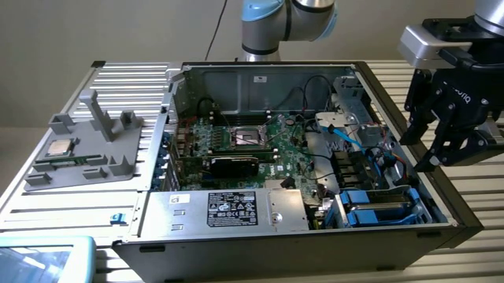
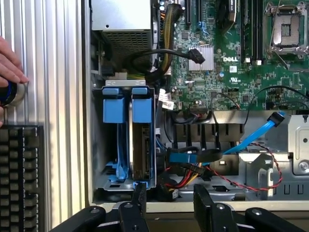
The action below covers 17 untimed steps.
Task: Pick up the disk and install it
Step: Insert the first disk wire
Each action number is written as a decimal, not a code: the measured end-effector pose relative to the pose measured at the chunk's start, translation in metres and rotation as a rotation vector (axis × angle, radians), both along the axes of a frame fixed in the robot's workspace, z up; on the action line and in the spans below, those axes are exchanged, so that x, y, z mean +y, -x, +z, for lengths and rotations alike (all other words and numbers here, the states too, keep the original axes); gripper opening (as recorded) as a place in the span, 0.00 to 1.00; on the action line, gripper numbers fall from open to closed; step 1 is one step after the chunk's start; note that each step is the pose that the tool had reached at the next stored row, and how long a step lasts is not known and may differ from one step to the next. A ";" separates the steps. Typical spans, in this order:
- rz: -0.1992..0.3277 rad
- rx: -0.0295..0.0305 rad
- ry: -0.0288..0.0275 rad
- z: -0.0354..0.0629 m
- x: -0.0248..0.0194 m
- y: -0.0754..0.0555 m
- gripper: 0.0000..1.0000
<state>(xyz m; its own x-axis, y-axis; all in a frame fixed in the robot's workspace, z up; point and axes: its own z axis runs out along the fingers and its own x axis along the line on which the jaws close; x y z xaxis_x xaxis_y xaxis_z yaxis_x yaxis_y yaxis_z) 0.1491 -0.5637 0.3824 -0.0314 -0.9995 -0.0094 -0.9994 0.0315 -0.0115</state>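
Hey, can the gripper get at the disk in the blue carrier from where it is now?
Probably yes. The gripper, open and empty, hangs over the open case near the drive cage, where the disk sits with its blue carrier facing up, uncovered. Cables lie beside the cage, not across it.

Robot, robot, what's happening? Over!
Robot fingers open, empty, over case edge. Disk looks seated in drive bay. Cables bundled beside it.
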 end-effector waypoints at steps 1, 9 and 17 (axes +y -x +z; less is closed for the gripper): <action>-0.001 0.0000 -0.0002 -0.0017 0.0017 0.000 0.52; -0.024 0.0000 -0.0010 -0.0113 0.0084 0.000 0.52; -0.026 0.0004 -0.0009 -0.0162 0.0134 -0.001 0.52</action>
